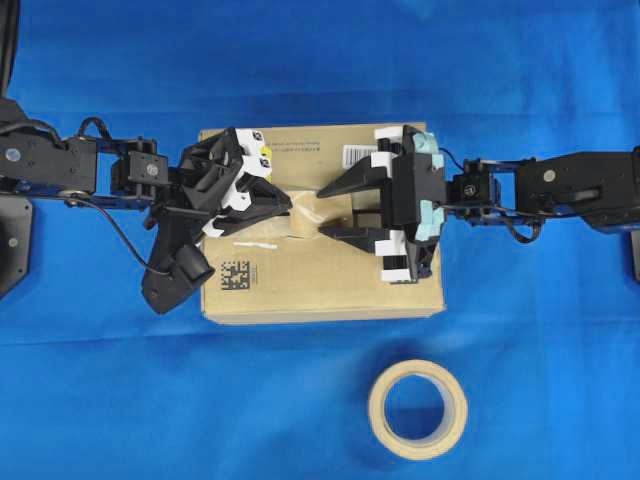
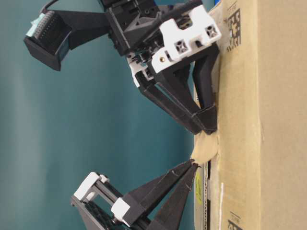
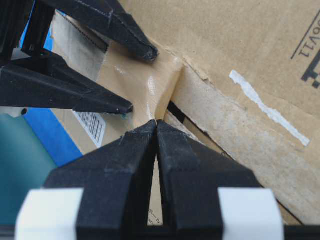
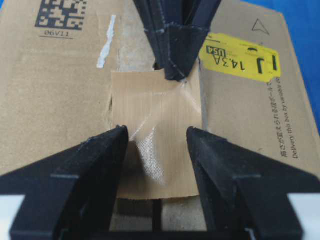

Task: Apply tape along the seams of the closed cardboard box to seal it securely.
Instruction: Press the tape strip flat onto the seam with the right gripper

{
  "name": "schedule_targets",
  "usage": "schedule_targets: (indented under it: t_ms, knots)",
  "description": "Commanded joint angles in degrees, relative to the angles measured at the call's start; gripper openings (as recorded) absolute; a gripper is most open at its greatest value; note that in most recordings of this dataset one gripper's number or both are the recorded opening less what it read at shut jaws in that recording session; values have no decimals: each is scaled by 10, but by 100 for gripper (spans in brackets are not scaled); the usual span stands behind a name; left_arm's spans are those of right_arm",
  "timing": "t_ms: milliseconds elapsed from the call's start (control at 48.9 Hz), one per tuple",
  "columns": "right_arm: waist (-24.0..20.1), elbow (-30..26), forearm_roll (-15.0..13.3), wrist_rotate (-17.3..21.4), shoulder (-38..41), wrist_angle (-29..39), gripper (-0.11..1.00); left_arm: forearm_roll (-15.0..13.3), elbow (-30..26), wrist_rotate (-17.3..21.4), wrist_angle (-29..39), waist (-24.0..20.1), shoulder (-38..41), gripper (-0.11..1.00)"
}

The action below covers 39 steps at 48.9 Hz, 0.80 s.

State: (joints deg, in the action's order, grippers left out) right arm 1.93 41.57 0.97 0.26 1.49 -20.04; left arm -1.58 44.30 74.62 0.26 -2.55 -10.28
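Tape [image 1: 305, 213], a short tan piece, lies on the cardboard box [image 1: 320, 285] over the seams [image 1: 345, 211] in the overhead view, between the pinched-shut left tool [image 1: 288, 203] and the wide-spread right tool [image 1: 322, 210]; arms hide only its edges. From the right wrist, the glossy, creased tape [image 4: 156, 131] sits between the right fingers [image 4: 102, 155], nothing gripped, with the left tool's [image 4: 172, 75] closed tips on its far edge.

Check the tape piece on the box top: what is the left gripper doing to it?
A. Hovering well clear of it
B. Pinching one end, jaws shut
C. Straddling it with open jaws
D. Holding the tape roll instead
B: the left gripper is shut on one end of the tape, while the open right gripper straddles its other end.
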Motion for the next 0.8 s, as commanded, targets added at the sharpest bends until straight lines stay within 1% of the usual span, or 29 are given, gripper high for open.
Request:
schedule_targets:
  t_ms: [0, 225, 388, 450, 490, 552, 695, 756, 777]
  knots:
    - [-1, -12, 2, 1, -2, 3, 59, -2, -5, -2, -3, -4, -4, 0]
    - [0, -8, 2, 4, -2, 4, 59, -2, -5, -4, -2, -4, -4, 0]
    - [-1, -6, 5, 5, -1, 4, 59, -2, -5, -14, -2, -5, -4, 1]
    - [-1, -5, 8, 5, -2, 4, 59, -2, -5, -16, -1, -5, -4, 4]
    - [-1, -5, 11, 5, -1, 5, 59, -2, -5, -16, 1, -5, -4, 9]
    - [-1, -5, 13, 5, -1, 9, 59, -2, -7, -14, 4, -6, -4, 21]
    - [-1, -5, 18, 5, -1, 20, 59, -2, -10, -4, 4, -7, -4, 60]
    - [-1, -5, 18, 5, -1, 22, 59, -1, -11, -5, 4, -8, -5, 73]
    - [-1, -5, 18, 5, -1, 22, 59, -1, -11, -4, 4, -9, -5, 76]
